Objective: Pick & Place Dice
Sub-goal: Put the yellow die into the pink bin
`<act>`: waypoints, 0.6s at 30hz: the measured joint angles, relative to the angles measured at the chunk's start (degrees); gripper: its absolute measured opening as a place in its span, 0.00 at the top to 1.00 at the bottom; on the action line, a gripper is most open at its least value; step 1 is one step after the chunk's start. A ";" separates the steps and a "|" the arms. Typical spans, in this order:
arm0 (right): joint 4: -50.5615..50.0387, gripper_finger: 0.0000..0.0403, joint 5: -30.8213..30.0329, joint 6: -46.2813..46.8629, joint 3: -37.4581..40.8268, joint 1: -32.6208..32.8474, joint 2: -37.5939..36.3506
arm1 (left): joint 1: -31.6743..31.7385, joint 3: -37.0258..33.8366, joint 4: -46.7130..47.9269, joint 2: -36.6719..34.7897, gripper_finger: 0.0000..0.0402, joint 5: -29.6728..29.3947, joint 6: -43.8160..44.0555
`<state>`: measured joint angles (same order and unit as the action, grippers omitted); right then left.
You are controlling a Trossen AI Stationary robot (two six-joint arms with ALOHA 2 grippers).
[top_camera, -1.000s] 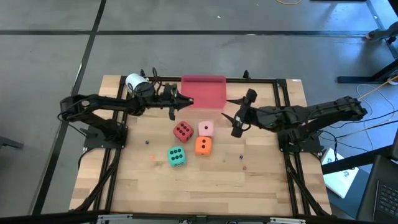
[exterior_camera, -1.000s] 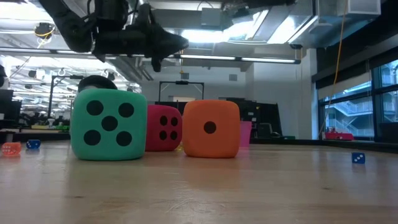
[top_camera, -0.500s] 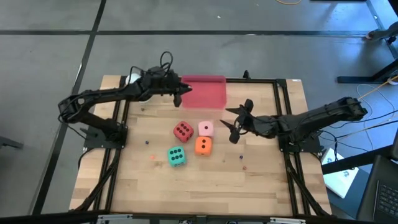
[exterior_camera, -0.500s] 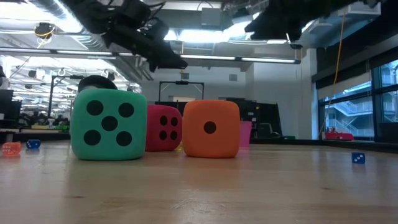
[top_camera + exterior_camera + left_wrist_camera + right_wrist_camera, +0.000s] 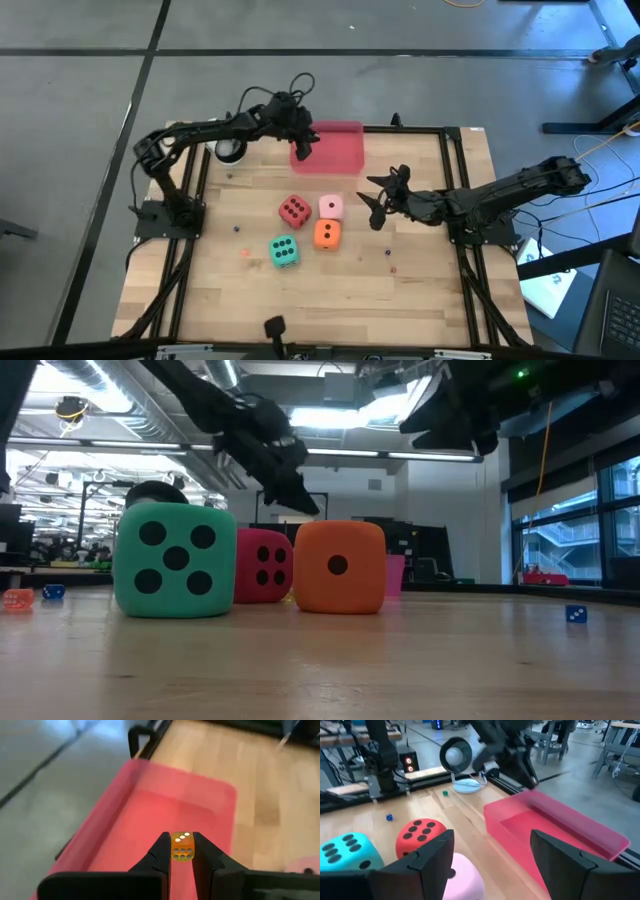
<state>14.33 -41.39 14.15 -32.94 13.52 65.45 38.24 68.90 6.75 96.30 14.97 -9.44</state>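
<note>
Left gripper [image 5: 181, 851] clamped on a tiny orange die [image 5: 182, 846], poised above the pink tray [image 5: 150, 815], not yet released; tray looks bare. Right gripper [image 5: 487, 857] spread wide, holding nothing, just beside the pink die [image 5: 462, 875]. Four large dice on the table: red [image 5: 293, 210], pink, orange [image 5: 326, 234], green [image 5: 283, 251], none placed. Early stage, most work left. About five tiny dice scattered; count uncertain.

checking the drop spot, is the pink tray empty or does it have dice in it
Empty. The tray has a bare floor in both wrist views. The left pincer hangs over it, shut on a tiny orange die.
</note>
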 joint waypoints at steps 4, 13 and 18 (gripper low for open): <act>2.48 0.35 0.22 -0.23 1.56 0.00 0.00 | 0.66 6.00 7.15 5.61 0.93 -0.08 -1.74; 2.66 0.35 0.28 0.22 1.98 -0.02 0.00 | 0.94 19.16 20.80 16.28 0.93 -2.36 -4.81; 2.59 0.35 0.46 0.20 1.98 -0.02 0.00 | 0.59 25.32 26.85 21.06 0.93 -3.39 -6.27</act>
<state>16.93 -40.93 14.35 -30.96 13.50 65.45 38.83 94.22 33.61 117.36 11.58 -15.71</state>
